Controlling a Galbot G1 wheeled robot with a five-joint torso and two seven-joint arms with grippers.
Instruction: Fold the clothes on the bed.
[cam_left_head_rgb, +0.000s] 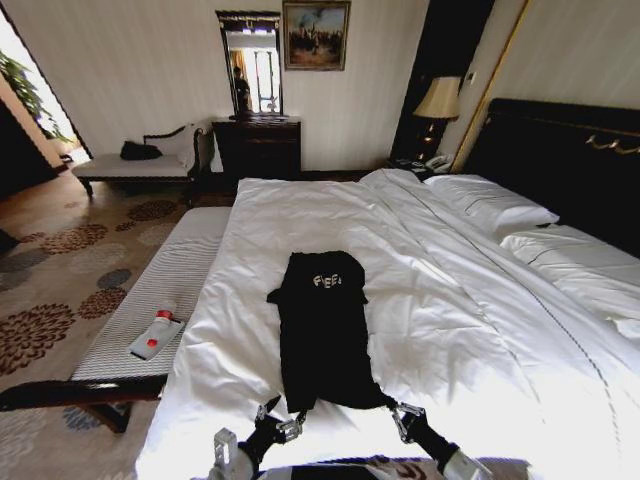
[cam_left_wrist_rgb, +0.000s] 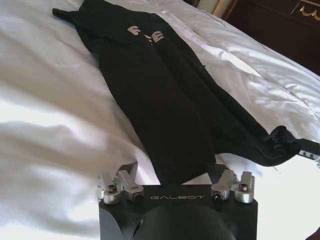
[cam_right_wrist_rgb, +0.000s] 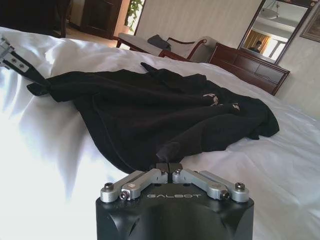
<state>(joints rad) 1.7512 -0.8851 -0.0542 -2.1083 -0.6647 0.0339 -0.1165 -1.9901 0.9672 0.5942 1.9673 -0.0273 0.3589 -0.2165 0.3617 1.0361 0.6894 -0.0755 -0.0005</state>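
Hotel-style bedroom: white bed (cam_left_head_rgb: 420, 300), lamp (cam_left_head_rgb: 438, 99), mirrored dresser (cam_left_head_rgb: 257, 148).

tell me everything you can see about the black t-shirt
The black T-shirt is soft, matte fabric with small pale lettering on the chest. Its sides are folded in, making a long narrow strip that lies lengthwise on the white duvet of the bed, collar end away from the robot. The right gripper pinches a near hem corner, jaws shut on the cloth; the left gripper is still open, closing at the other corner.

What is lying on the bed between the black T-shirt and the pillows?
Only bare, wrinkled white duvet lies between the T-shirt and the pillows, as the head view shows.
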